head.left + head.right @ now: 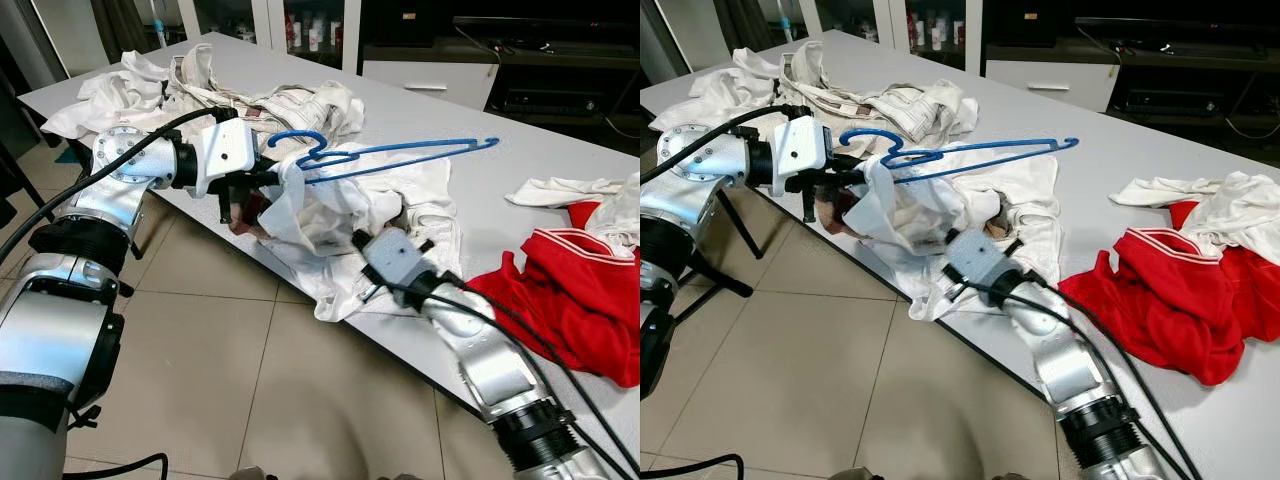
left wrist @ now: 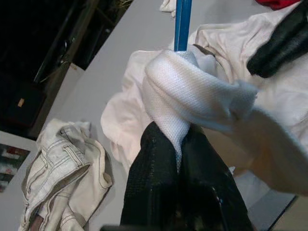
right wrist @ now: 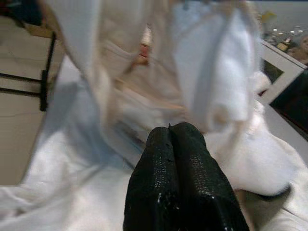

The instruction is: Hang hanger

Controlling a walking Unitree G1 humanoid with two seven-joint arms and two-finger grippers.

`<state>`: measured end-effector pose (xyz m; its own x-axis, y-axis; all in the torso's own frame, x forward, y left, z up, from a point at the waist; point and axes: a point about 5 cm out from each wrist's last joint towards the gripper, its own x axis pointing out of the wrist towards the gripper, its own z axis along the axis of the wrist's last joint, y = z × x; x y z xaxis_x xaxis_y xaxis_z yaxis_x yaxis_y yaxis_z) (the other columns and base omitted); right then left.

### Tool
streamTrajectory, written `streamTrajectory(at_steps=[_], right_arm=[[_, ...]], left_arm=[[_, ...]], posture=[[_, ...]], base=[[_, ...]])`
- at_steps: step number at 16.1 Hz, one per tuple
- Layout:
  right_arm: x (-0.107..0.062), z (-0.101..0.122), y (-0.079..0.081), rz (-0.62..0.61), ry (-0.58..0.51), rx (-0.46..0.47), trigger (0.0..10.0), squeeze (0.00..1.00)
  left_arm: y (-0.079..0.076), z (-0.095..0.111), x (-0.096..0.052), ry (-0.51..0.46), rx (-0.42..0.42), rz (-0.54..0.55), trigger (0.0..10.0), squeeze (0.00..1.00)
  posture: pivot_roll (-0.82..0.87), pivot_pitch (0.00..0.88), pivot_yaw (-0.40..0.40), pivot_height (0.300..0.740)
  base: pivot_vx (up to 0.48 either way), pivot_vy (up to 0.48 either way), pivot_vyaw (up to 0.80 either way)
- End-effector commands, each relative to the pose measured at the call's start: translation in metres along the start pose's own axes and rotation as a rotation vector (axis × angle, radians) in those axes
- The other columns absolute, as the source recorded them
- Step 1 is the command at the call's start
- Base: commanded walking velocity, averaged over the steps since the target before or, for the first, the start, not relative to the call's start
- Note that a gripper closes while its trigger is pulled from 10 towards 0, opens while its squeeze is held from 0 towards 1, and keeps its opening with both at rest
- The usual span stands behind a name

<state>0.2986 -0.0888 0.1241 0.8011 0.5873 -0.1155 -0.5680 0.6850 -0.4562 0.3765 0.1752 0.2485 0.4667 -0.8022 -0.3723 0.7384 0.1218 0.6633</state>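
Left claw (image 2: 178, 144) pinching white shirt (image 1: 330, 215) on blue hanger (image 1: 390, 155), right claw (image 3: 180, 144) closed, tips in plain view

On the desk (image 1: 520, 160), a garment pile (image 1: 250, 95) lies at the far left, a shirt (image 1: 360, 215) at the near edge centre with the hanger (image 1: 390, 155) above it, another garment heap (image 1: 590, 270) lies right, and cabinets (image 1: 430, 70) stand behind the desk.

Red garment (image 1: 575, 300) – table (image 1: 500, 100).
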Motion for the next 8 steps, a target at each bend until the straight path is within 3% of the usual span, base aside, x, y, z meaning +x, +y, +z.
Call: streamTrajectory(at_steps=[1,2,3,8], right_arm=[[0.004,-0.002,0.01,0.037,0.027,-0.001,10.0,0.4],[0.005,-0.003,0.012,0.045,0.034,0.003,10.0,0.62],[0.007,-0.003,0.017,0.08,0.042,0.023,10.0,1.0],[0.016,-0.001,0.018,0.088,0.058,0.016,10.0,1.0]], left_arm=[[0.007,0.008,0.0,-0.005,0.037,0.007,0.0,0.0],[0.007,0.008,0.001,-0.007,0.038,0.006,0.0,0.0],[0.006,0.008,0.003,-0.011,0.04,0.001,0.0,0.0],[0.006,0.009,0.004,-0.019,0.046,-0.002,0.0,0.0]], posture=[[-0.01,0.0,0.055,0.723],[-0.01,0.0,0.055,0.723],[0.0,0.0,0.053,0.723],[0.0,0.0,0.057,0.723]], base=[[0.0,0.0,0.0],[0.0,0.0,0.0],[0.0,0.0,0.0],[0.0,0.0,0.0]])
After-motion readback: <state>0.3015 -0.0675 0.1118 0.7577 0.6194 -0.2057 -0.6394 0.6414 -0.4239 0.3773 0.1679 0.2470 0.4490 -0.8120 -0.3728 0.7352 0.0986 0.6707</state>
